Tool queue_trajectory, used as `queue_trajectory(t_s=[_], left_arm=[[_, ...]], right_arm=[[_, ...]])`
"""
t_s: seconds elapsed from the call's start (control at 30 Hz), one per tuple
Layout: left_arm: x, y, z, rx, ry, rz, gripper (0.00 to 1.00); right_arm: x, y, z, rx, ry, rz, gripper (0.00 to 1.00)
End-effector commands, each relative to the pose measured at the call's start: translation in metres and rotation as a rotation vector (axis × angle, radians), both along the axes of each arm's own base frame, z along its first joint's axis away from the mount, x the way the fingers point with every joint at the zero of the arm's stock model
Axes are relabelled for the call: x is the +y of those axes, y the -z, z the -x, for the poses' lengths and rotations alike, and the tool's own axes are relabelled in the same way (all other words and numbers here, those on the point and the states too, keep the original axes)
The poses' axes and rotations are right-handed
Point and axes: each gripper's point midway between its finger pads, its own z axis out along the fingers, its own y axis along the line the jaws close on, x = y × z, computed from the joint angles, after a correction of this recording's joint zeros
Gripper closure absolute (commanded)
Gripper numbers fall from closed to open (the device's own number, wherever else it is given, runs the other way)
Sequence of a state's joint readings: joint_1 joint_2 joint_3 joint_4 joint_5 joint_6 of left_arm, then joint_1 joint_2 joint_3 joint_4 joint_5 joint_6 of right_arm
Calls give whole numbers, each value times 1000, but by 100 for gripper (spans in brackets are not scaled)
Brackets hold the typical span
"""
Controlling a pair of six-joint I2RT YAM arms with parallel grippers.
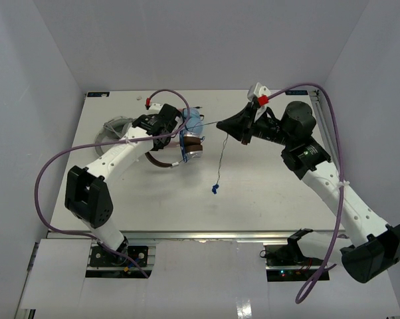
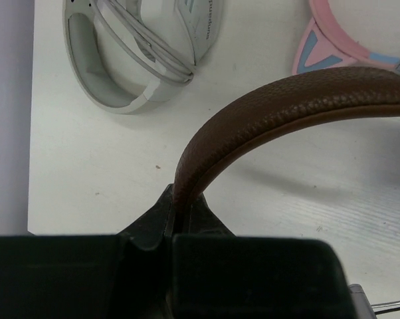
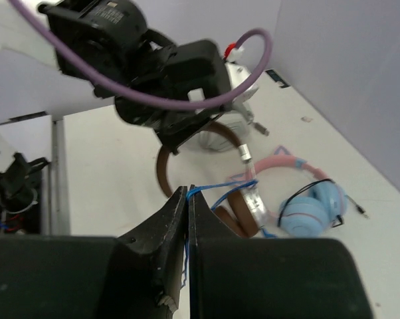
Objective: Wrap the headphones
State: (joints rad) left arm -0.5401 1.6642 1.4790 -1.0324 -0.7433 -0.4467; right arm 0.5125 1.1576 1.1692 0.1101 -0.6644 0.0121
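Observation:
The headphones (image 1: 189, 143) have brown pads, silver cups and a dark brown headband (image 1: 161, 161). They are held up near the table's back left. My left gripper (image 1: 161, 127) is shut on the headband, which arcs away from the jaws in the left wrist view (image 2: 286, 106). My right gripper (image 1: 228, 126) is shut on the thin blue cable (image 1: 220, 159) to the right of the cups. The cable runs taut from the cups (image 3: 250, 203) to my closed jaws (image 3: 188, 193). Its loose end hangs down to the blue plug (image 1: 214, 189).
A grey-white pair of headphones (image 1: 113, 129) lies at the back left, also in the left wrist view (image 2: 140, 60). A pink cat-ear pair with light blue cups (image 3: 311, 209) lies just behind the brown headphones, partly hidden in the top view (image 1: 194, 121). White walls stand around the table.

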Motion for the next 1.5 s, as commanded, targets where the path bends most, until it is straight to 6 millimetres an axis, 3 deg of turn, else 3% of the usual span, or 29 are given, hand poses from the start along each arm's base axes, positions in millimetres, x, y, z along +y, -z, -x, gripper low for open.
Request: queue_trajectory(t_s=[0.0,0.13,0.27,0.4,0.57,0.8,0.97,1.23,1.3,1.47], left_arm=[[-10,-34,-7,-100,-26,124,100],[-27,-50,-15,-151,-17,240,100],[-37,-66,-17,-205,-20,358,100],[-39,-81,-13,-238,-36,436,100],[-41,-107,-6,-323,-18,535,100],[-22,-149,5,-458,-61,576,100],[-19,-164,10,-525,-51,616,100],[-20,-163,15,-569,-38,669,100],[-23,-160,14,-572,-20,673,100],[-20,-134,11,-545,-31,628,100]], right_arm=[[6,2,45,100,-140,-100,92],[20,50,63,167,-172,-86,92],[29,84,73,183,-173,-83,92],[29,122,69,204,-80,-60,92],[31,148,68,196,1,-38,92],[34,169,79,181,13,-31,92],[37,172,86,173,-5,-35,92],[43,173,87,165,-6,-25,92],[44,154,79,138,24,-32,92],[45,74,80,70,9,-98,92]])
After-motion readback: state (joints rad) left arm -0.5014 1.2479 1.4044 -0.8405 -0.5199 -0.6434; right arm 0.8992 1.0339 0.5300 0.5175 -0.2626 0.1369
